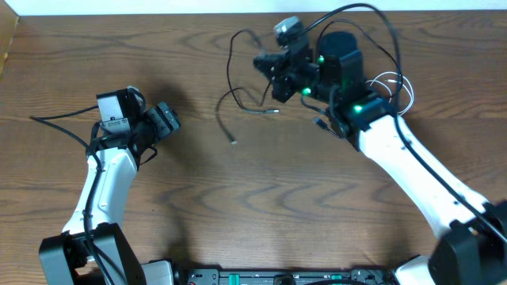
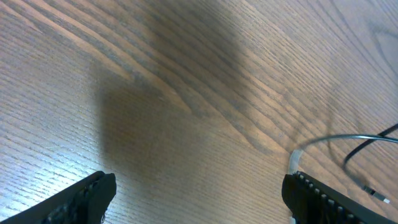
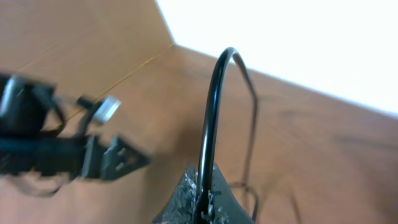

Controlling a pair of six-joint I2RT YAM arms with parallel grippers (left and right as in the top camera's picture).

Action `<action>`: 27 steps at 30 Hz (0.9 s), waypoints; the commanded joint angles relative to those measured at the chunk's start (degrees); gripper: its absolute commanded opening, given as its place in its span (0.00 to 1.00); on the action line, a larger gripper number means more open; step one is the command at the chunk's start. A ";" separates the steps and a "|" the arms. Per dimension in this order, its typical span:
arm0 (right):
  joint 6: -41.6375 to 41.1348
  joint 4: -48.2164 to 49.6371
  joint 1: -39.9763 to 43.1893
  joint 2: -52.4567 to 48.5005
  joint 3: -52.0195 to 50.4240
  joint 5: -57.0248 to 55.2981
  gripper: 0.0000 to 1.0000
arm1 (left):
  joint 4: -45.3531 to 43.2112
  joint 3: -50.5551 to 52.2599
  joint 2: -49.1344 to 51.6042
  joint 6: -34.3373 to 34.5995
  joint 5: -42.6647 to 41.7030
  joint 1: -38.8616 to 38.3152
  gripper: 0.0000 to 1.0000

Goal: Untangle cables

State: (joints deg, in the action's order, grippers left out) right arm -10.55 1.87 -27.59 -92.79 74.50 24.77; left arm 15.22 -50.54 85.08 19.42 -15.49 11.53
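Counted on worktop (image 1: 238,206): three cables, two black, one white. Also counted: two tools, one per arm.

One black cable (image 1: 229,67): toward far edge, about mid-width of worktop. Looped up from the surface and pinched in right tool (image 1: 273,79). Two loose ends noted on the wood, one just below that tool, one farther toward the centre. In right wrist view, seen rising from between the fingers as one tall arch (image 3: 214,106).

Right tool (image 3: 202,180): closed tight on that black cable, fingers clamped at the foot of the arch.

White cable (image 1: 394,81): near far right part of worktop, bunched in small loops just behind right arm, partly hidden by it. Plug ends not made out.

Left tool (image 1: 168,119): left half of worktop, well apart from all three cables. Spread wide, holding nothing. In left wrist view (image 2: 199,183), bare wood between both fingers; thin dark cord with one small plug visible toward right edge of view.
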 commanded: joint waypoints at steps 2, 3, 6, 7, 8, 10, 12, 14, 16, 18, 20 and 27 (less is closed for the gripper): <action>7.39 -1.11 0.76 2.86 0.11 -19.21 0.01 | -0.09 -0.31 0.59 -0.74 0.76 0.02 0.91; 8.33 -1.40 0.92 2.86 0.11 -21.79 0.01 | -0.09 -0.28 0.59 -0.74 0.76 0.02 0.90; 9.01 -3.80 1.84 2.78 0.11 -29.16 0.01 | -0.09 -0.28 0.59 -0.74 0.76 0.02 0.91; 9.01 -4.74 2.32 2.78 0.11 -30.77 0.01 | -0.09 -0.31 0.59 -0.74 0.76 0.02 0.91; 8.98 -5.66 2.80 2.78 0.11 -32.13 0.01 | -0.09 -0.31 0.59 -0.74 0.76 0.02 0.91; 8.94 -7.96 4.09 2.78 0.11 -34.86 0.01 | -0.07 -0.31 0.59 -0.74 0.76 0.02 0.90; 8.92 -10.23 5.44 2.78 0.09 -36.74 0.01 | -0.09 -0.31 0.59 -0.72 0.76 0.02 0.91; 8.92 -12.55 6.97 2.78 0.09 -37.18 0.01 | -0.07 -0.31 0.59 -0.72 0.76 0.02 0.91; 8.90 -15.10 8.66 2.78 0.07 -37.18 0.01 | -0.07 -0.28 0.59 -0.72 0.76 0.02 0.91; 8.90 -18.10 10.49 2.78 0.07 -37.31 0.01 | -0.07 -0.28 0.59 -0.72 0.76 0.02 0.91; 8.87 -21.14 12.52 2.75 0.04 -37.31 0.01 | -0.07 -0.31 0.59 -0.72 0.74 0.02 0.91; 3.52 -29.03 17.94 1.11 0.04 -37.24 0.01 | -0.04 -0.31 0.59 -0.72 0.74 0.02 0.91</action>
State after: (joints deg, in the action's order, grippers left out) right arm -3.46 -25.15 -11.42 -90.45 74.48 -11.62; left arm 15.14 -50.54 85.08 19.42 -15.49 11.53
